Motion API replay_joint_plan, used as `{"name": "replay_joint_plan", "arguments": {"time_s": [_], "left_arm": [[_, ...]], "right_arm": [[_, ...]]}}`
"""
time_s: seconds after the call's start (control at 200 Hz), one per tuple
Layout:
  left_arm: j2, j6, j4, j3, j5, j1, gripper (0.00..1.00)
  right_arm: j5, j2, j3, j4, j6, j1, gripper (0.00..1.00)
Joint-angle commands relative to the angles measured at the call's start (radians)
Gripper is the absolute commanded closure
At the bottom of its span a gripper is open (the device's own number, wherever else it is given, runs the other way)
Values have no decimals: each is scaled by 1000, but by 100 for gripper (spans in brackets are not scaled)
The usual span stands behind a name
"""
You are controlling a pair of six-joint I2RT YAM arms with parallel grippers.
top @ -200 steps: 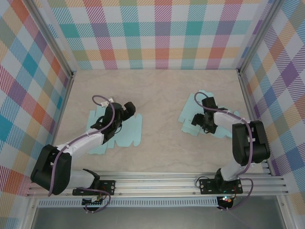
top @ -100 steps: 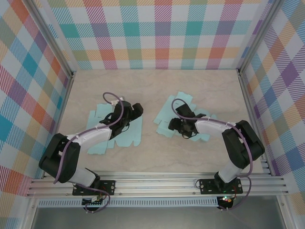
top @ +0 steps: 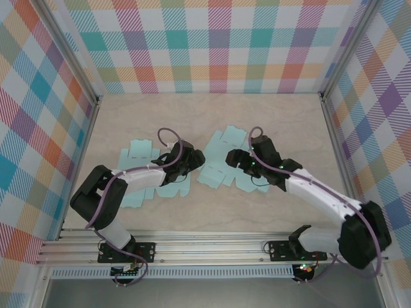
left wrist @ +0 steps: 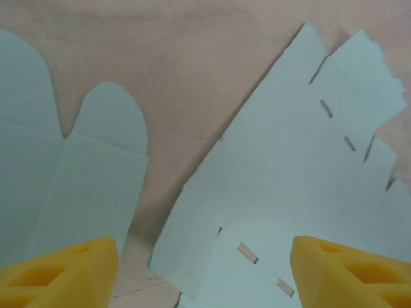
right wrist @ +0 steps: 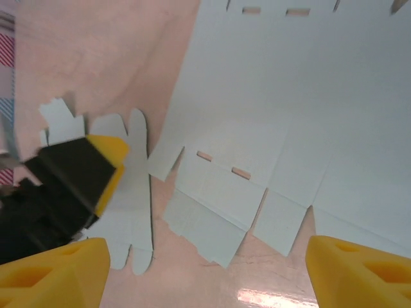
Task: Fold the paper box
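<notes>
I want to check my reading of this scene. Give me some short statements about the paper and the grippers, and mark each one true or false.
1. Two light blue paper blanks, the left sheet and the right sheet, lie on the table. True.
2. One sheet is already folded into a standing box. False: both lie unfolded.
3. The left gripper and the right gripper both have open jaws. True.
4. The back wall is plain white. False: it is checked in many colours.
5. The grippers are far apart, at opposite table edges. False: they are close together near the middle.
</notes>
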Motion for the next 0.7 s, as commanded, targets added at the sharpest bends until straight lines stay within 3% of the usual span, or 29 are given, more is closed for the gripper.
{"name": "replay_joint_plan", "arguments": {"time_s": [0.0,0.33,0.695], "left_arm": [[35,-40,-24,17,17,-12,30],[140,-37,104,61,115,-20,45],[150,-18,81,87,87,-27,63]], "right_arm": [[89,-88,-59,-60,-41,-2,20],[123,-180,-98,-78,-44,-2,20],[99,-121,-100,-49,-59,-2,20]]}}
